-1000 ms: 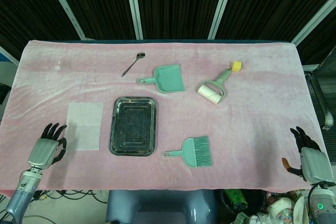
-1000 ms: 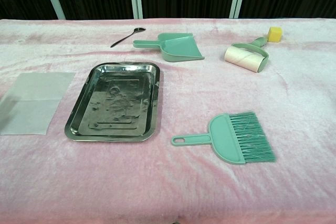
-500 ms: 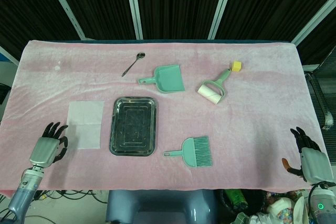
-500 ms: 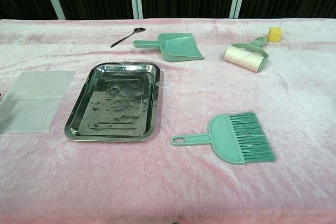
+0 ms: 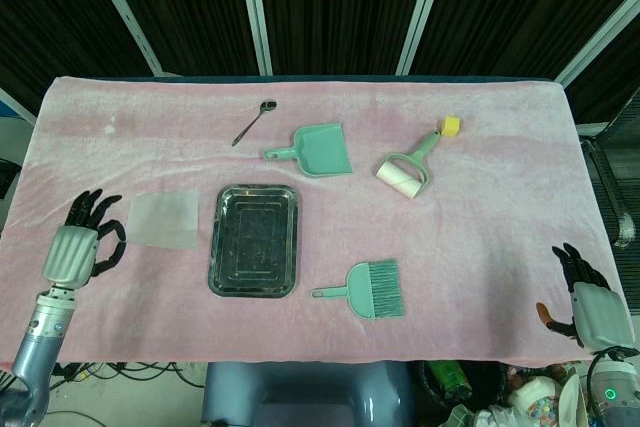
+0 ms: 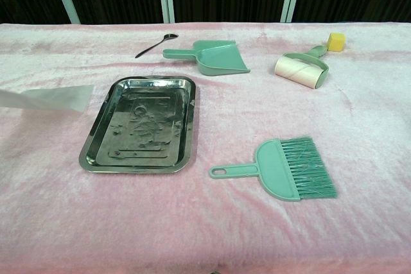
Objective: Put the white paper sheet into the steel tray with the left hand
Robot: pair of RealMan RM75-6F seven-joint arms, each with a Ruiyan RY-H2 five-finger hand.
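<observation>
- White paper sheet point(image 5: 163, 219) is seen just left of the steel tray point(image 5: 254, 287), not in it; tray is empty in both views.
- In chest view the sheet point(image 6: 48, 97) looks foreshortened, its left part apparently raised off the pink cloth point(image 5: 480, 237); far right edge is still near the tray's upper left corner.
- Left hand point(image 5: 82, 245) is placed at the sheet's left edge, fingers curled toward it; sheet is judged pinched and lifted at that edge, though actual contact is not clearly shown.
- Right hand point(image 5: 590, 302) is parked at the near right table corner, fingers spread apart, nothing held.
- Done so far, as judged: sheet reached and probably grasped.
- Left to do: sheet to be carried right over the tray rim, laid inside, then released.
- Risk noted: limp sheet may fold or catch on the rim.
</observation>
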